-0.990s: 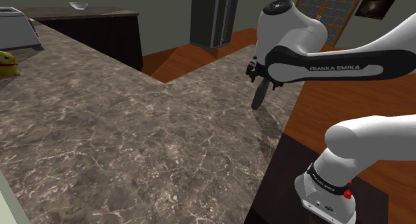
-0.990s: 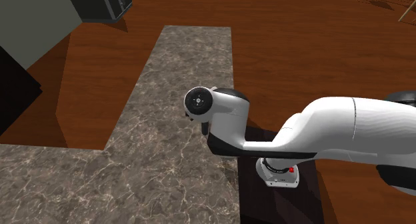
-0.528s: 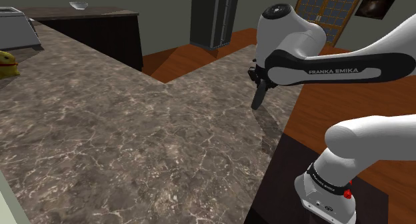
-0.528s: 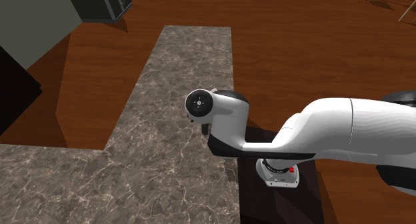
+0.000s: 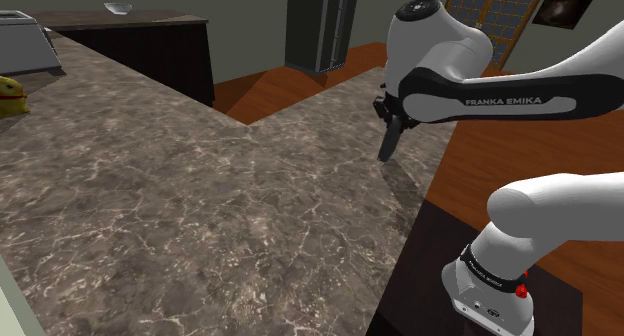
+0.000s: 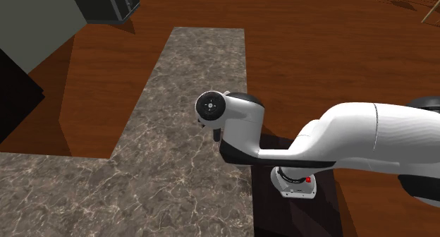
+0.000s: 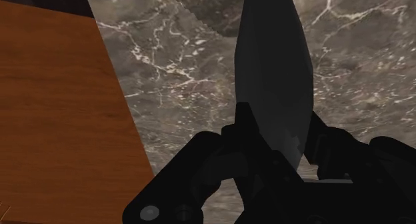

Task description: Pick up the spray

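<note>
Arm (image 5: 520, 89) bent over counter (image 5: 200, 204), gripper (image 5: 391, 122) (pointing down) clasping dark spray (image 7: 273, 63).

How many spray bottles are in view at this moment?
1. The dark grey spray is clasped in the gripper, over the marbled countertop near its edge by the wooden floor. The arm could hide others.

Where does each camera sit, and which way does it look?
Shoulder: beside the stand, facing over the marble counter; arm and stand show.
Second exterior: high up, looking down on the counter; the white arm shows.
Wrist: behind the gripper, looking along it at the dark spray it clasps.
Shared: counter, wooden floor.
</note>
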